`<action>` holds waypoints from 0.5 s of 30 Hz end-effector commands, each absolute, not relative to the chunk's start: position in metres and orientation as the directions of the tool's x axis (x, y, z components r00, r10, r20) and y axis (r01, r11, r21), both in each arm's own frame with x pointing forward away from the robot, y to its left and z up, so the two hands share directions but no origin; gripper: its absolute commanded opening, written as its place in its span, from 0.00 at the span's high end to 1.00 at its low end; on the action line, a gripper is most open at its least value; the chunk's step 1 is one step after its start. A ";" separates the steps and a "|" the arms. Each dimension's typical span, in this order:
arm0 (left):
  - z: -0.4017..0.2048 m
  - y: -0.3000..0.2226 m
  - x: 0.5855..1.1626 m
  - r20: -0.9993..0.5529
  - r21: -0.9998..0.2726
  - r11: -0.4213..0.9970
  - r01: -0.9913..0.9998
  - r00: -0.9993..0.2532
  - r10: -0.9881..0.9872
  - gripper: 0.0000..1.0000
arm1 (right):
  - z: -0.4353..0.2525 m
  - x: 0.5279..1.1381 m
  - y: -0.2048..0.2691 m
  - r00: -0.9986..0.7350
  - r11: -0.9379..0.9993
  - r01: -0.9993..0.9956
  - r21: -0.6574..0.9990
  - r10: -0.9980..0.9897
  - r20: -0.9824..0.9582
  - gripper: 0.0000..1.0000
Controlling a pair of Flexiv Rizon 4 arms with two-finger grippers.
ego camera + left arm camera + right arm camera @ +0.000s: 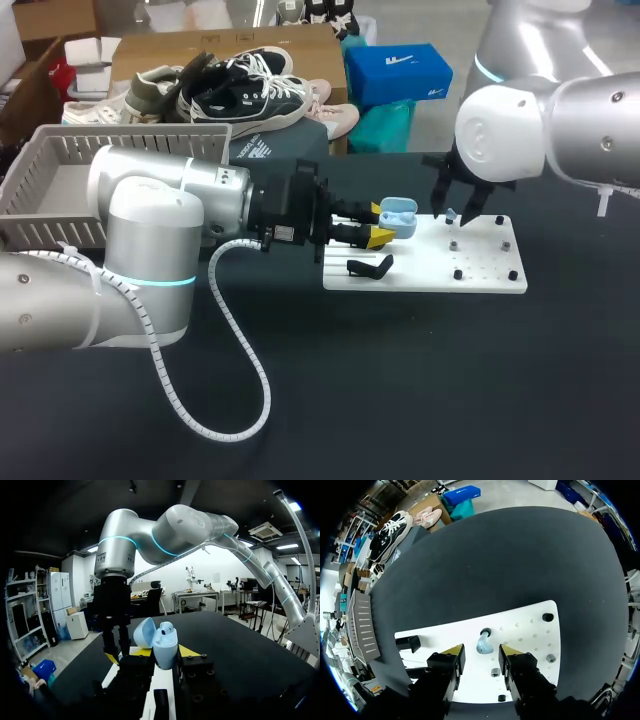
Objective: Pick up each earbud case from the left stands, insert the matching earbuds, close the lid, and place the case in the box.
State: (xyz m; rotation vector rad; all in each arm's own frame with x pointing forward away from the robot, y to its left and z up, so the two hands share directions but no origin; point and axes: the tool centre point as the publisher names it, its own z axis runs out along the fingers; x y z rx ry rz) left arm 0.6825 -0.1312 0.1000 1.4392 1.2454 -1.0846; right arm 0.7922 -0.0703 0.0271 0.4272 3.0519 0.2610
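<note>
My left gripper (384, 224) is shut on a light blue earbud case (399, 216) and holds it just above the left end of the white board (480, 272). In the left wrist view the case (165, 652) stands upright between the yellow tips with its lid (144, 632) open and one earbud (166, 627) seated inside. My right gripper (483, 652) hangs open over the board (530, 630). A light blue earbud (484, 644) sits on the board between its fingers, touched by neither. This earbud (450, 214) also shows in the head view under the right gripper (455, 214).
A black stand (370, 266) lies on the board's left part, with several small pegs (457, 273) to its right. A grey basket (60, 180) sits at the table's far left. My right arm's fingers (114, 635) hang low over the middle of the board.
</note>
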 end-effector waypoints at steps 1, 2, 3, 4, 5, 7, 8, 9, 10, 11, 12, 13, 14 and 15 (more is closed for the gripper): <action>0.100 -0.132 0.681 -0.977 0.092 -0.065 0.994 0.102 0.187 1.00 | 0.027 0.795 -0.069 -0.960 0.948 0.271 0.169 0.279 -0.023 0.59; 0.100 -0.132 0.681 -0.977 0.092 -0.065 0.994 0.102 0.187 1.00 | 0.027 0.795 -0.069 -0.960 0.948 0.272 0.168 0.279 -0.023 0.59; 0.100 -0.132 0.681 -0.977 0.092 -0.065 0.994 0.102 0.187 1.00 | 0.027 0.795 -0.069 -0.960 0.948 0.273 0.166 0.280 -0.023 0.60; 0.100 -0.132 0.681 -0.977 0.092 -0.065 0.994 0.102 0.187 1.00 | 0.026 0.795 -0.069 -0.959 0.947 0.274 0.165 0.282 -0.023 0.60; 0.100 -0.132 0.681 -0.977 0.092 -0.065 0.994 0.102 0.187 1.00 | 0.026 0.795 -0.069 -0.959 0.947 0.276 0.164 0.283 -0.022 0.60; 0.100 -0.132 0.681 -0.977 0.092 -0.065 0.994 0.102 0.187 1.00 | 0.026 0.795 -0.069 -0.957 0.945 0.282 0.165 0.289 -0.022 0.60; 0.100 -0.132 0.681 -0.977 0.092 -0.065 0.994 0.102 0.187 1.00 | 0.026 0.795 -0.069 -0.956 0.945 0.284 0.165 0.291 -0.021 0.60; 0.100 -0.132 0.681 -0.977 0.092 -0.065 0.994 0.102 0.187 1.00 | 0.026 0.795 -0.069 -0.956 0.944 0.284 0.165 0.292 -0.020 0.61; 0.100 -0.132 0.681 -0.977 0.092 -0.065 0.994 0.102 0.187 1.00 | 0.026 0.795 -0.069 -0.956 0.944 0.284 0.165 0.291 -0.020 0.61; 0.100 -0.132 0.681 -0.977 0.092 -0.065 0.994 0.102 0.187 1.00 | 0.026 0.795 -0.069 -0.956 0.945 0.284 0.163 0.291 -0.021 0.61; 0.100 -0.132 0.681 -0.977 0.092 -0.065 0.994 0.102 0.187 1.00 | 0.026 0.795 -0.069 -0.956 0.945 0.284 0.162 0.291 -0.022 0.61; 0.100 -0.132 0.681 -0.977 0.092 -0.065 0.994 0.102 0.187 1.00 | 0.026 0.795 -0.070 -0.956 0.945 0.285 0.162 0.293 -0.022 0.62; 0.100 -0.132 0.681 -0.977 0.092 -0.065 0.994 0.102 0.187 1.00 | 0.025 0.796 -0.070 -0.955 0.944 0.287 0.161 0.294 -0.022 0.62; 0.100 -0.132 0.681 -0.977 0.092 -0.065 0.994 0.102 0.187 1.00 | 0.025 0.796 -0.071 -0.955 0.944 0.289 0.160 0.296 -0.021 0.62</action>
